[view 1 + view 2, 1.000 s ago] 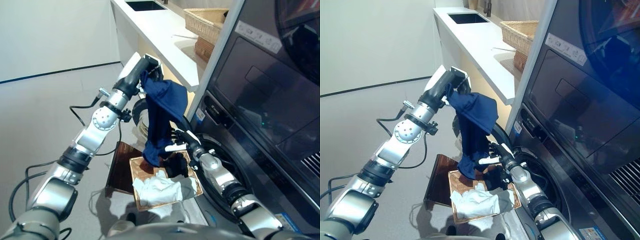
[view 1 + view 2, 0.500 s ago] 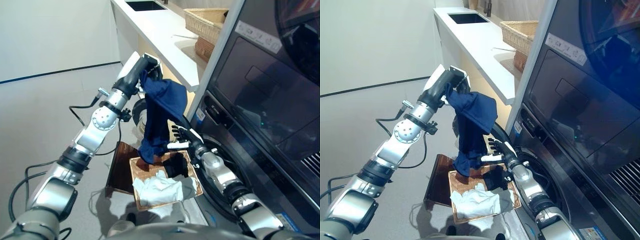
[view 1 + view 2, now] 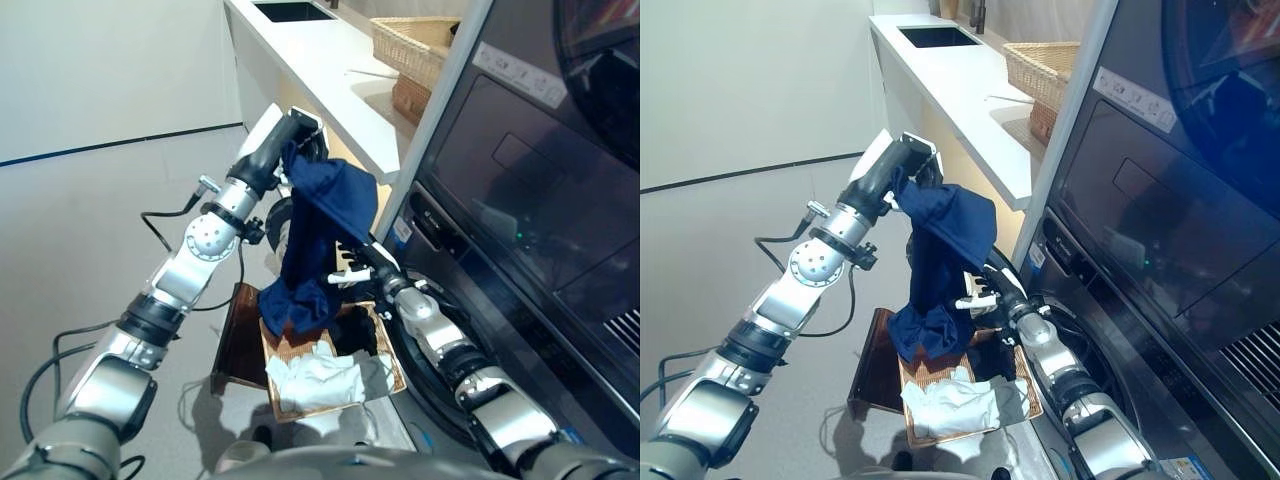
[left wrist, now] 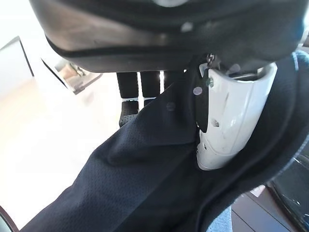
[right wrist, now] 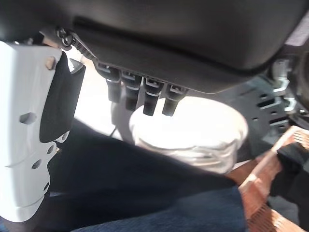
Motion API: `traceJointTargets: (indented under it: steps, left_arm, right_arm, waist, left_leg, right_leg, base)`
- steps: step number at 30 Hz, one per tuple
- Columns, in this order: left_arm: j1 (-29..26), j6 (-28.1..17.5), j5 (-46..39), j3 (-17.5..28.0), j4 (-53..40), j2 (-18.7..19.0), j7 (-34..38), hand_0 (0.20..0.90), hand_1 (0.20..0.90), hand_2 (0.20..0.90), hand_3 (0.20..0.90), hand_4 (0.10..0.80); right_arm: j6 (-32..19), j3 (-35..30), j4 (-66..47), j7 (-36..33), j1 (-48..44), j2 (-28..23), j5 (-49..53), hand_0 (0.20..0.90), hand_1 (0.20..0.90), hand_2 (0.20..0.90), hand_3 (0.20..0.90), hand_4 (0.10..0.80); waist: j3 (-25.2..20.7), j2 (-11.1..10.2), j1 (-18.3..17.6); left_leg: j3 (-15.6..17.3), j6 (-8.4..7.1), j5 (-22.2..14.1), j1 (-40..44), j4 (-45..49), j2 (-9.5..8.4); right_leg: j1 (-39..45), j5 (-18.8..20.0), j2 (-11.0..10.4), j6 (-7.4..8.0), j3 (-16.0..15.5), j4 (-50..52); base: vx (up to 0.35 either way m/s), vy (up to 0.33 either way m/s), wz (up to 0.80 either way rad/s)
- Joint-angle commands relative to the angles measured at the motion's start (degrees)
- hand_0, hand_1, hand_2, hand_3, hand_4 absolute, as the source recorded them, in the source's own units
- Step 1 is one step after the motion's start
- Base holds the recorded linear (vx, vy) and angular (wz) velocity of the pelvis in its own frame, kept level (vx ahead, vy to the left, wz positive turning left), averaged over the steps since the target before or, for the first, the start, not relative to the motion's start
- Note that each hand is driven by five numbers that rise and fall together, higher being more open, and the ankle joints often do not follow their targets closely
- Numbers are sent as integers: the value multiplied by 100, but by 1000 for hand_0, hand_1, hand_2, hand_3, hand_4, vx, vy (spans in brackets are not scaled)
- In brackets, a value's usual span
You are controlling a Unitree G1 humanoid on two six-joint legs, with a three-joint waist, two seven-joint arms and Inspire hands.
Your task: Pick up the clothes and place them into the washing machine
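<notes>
A navy cloth (image 3: 328,205) hangs from my left hand (image 3: 288,136), which is raised beside the counter edge and shut on the cloth's top. In the left wrist view the thumb (image 4: 231,121) presses the fabric against the fingers. My right hand (image 3: 356,264) is at the cloth's lower part, fingers straight, thumb (image 5: 34,130) alongside the fabric. The cloth's lower end (image 3: 292,306) is bunched out to the left over the woven basket (image 3: 390,372). A white cloth (image 3: 315,378) and a black cloth (image 3: 352,330) lie in that basket. The washing machine (image 3: 520,210) stands at the right, its round opening (image 3: 432,352) low behind my right arm.
A white counter (image 3: 325,70) with two wicker baskets (image 3: 412,40) runs along behind my left hand. A dark brown tray (image 3: 238,340) lies on the floor beside the woven basket. Grey floor (image 3: 90,220) stretches to the left.
My right hand has risen and moved forward beside the hanging cloth, whose lower end has swung to the left so it bunches. My left arm has stayed put.
</notes>
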Motion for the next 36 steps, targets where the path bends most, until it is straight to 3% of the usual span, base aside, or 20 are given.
traceJointTargets:
  steps: [1,16,17,18,20,36]
  left_arm:
    - [-1281,-487,-270,10,-200,-358,199,200,200,200,200,300]
    - [-1349,-477,-283,-40,-190,-469,243,200,200,200,200,300]
    - [-1348,-481,-292,-47,-186,-486,246,200,200,200,200,300]
    - [-1353,-479,-288,-50,-192,-494,242,200,200,200,200,300]
    - [-1360,-481,-288,-63,-184,-501,249,200,200,200,200,300]
    - [-1318,-550,-396,-131,-303,-491,218,200,200,200,200,300]
  right_arm:
    - [-405,69,-120,-44,-935,24,226,900,900,900,900,800]
    - [-335,448,-445,270,-1008,304,450,900,900,900,900,800]
    - [-328,467,-444,289,-1004,329,498,656,656,656,656,625]
    - [-331,488,-480,318,-1001,353,531,656,656,656,656,625]
    - [-349,483,-491,308,-985,376,580,200,200,200,200,300]
    - [-407,399,-457,184,-1001,382,689,200,200,200,200,300]
  waist:
    - [-466,101,271]
    - [-459,83,250]
    - [-459,84,248]
    - [-457,85,247]
    - [-453,85,248]
    - [-467,113,269]
  left_leg:
    - [88,-289,-286,173,-42,-113]
    - [112,-291,-284,172,-42,-91]
    - [112,-291,-284,174,-42,-89]
    - [112,-292,-284,173,-42,-87]
    - [117,-294,-283,173,-42,-82]
    - [112,-298,-281,173,-42,-72]
  right_leg:
    - [77,-201,120,65,49,380]
    - [66,-198,128,57,65,389]
    - [62,-197,129,56,65,389]
    - [63,-196,129,56,65,385]
    - [65,-195,132,56,64,380]
    - [82,-202,124,55,49,378]
  base:
    - [0,0,0]
    - [0,1,1]
    - [0,0,0]
    - [0,0,0]
    - [0,0,0]
    - [0,0,0]
